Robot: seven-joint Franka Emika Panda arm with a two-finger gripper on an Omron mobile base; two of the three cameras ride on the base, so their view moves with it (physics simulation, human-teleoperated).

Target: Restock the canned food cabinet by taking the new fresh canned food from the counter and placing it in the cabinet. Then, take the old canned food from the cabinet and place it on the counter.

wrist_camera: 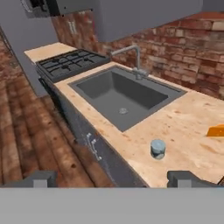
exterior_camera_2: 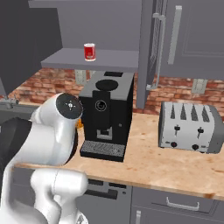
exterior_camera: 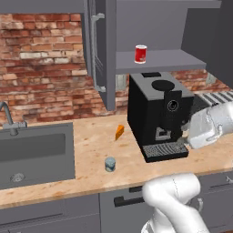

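The red can (exterior_camera: 140, 54) stands upright on the open cabinet's grey shelf (exterior_camera: 168, 61), and it shows again as the red can (exterior_camera_2: 89, 52) near the shelf's left part (exterior_camera_2: 113, 60). The dull grey-blue can (exterior_camera: 109, 164) stands upright on the tan counter (exterior_camera: 91, 148), right of the sink. In the hand view the same grey-blue can (wrist_camera: 158, 148) sits a little above my gripper (wrist_camera: 113, 179), whose fingertips (wrist_camera: 40, 178) are spread wide with nothing between them. The gripper is open and apart from both cans.
A black coffee machine (exterior_camera: 157, 113) stands under the shelf, with my arm (exterior_camera: 209, 125) beside its right side. An orange wedge (exterior_camera: 119, 132) lies left of the machine. The cabinet door (exterior_camera: 102, 50) hangs open. Inset sink (wrist_camera: 122, 94), stove (wrist_camera: 70, 63), toaster (exterior_camera_2: 188, 127).
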